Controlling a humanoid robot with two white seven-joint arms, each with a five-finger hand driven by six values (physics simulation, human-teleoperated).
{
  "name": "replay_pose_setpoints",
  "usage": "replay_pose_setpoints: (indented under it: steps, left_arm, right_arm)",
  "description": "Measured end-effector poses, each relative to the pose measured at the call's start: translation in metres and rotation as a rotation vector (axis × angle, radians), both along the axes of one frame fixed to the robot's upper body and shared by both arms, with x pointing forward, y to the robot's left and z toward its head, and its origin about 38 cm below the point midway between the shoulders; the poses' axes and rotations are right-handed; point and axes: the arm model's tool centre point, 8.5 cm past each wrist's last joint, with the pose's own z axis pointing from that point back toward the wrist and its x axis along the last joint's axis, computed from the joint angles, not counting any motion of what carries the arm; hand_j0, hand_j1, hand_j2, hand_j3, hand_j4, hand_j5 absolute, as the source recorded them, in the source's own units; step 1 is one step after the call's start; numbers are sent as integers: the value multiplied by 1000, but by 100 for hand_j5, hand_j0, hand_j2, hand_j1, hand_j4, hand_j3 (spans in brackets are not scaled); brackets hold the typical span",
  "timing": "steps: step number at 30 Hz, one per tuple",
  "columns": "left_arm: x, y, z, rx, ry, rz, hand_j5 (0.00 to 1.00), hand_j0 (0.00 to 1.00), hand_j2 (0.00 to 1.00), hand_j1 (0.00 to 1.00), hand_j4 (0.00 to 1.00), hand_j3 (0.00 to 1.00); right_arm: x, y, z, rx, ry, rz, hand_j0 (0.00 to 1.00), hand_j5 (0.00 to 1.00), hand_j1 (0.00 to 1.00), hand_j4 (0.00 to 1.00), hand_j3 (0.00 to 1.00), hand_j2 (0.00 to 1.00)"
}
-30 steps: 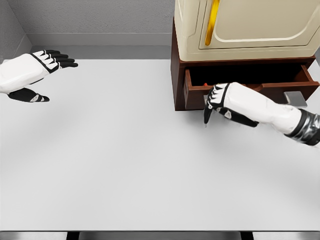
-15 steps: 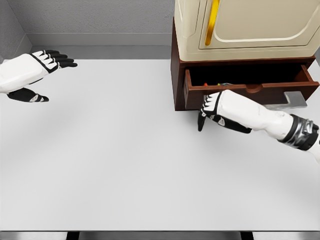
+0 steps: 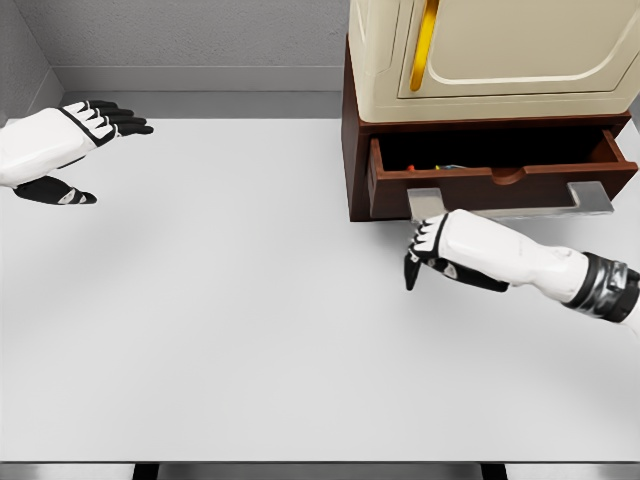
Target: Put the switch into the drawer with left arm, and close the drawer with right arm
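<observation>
At right of frame, our right hand [image 3: 432, 252] hangs with fingers curled, holding nothing, just below the open drawer [image 3: 500, 172], placed to push its front shut. The switch [image 3: 432, 167] appears to lie inside. Our left hand [image 3: 62, 140] rests spread at upper left, well clear; bare table [image 3: 220, 320] lies between.

1. We see a plain white table [image 3: 250, 330] with a grey wall behind it.
2. We see a dark reddish-brown drawer [image 3: 500, 180] with a grey metal handle [image 3: 500, 200].
3. We see small red and green bits inside the drawer.
4. We see a cream cabinet [image 3: 500, 50] with a yellow bar [image 3: 428, 40].
5. We see the left hand [image 3: 60, 145] and right hand [image 3: 440, 250], both white with black fingers.
</observation>
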Motion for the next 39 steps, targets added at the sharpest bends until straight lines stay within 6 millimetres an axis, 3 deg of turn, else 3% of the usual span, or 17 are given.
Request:
replay_pose_setpoints:
  steps: [16, 27, 39]
  left_arm:
    - [1, -1, -3, -5, 6, 1, 100, 100, 100, 100, 100, 100]
    - [2, 0, -4, -7, 9, 6, 100, 100, 100, 100, 100, 100]
    - [2, 0, -3, -11, 4, 6, 100, 100, 100, 100, 100, 100]
  right_arm:
    - [20, -22, -12, -64, -9, -78, 29, 29, 29, 29, 29, 29]
    - [40, -29, -6, -162, -84, -87, 29, 29, 29, 29, 29, 29]
    - [38, -29, 0, -213, -122, -69, 29, 29, 29, 29, 29, 29]
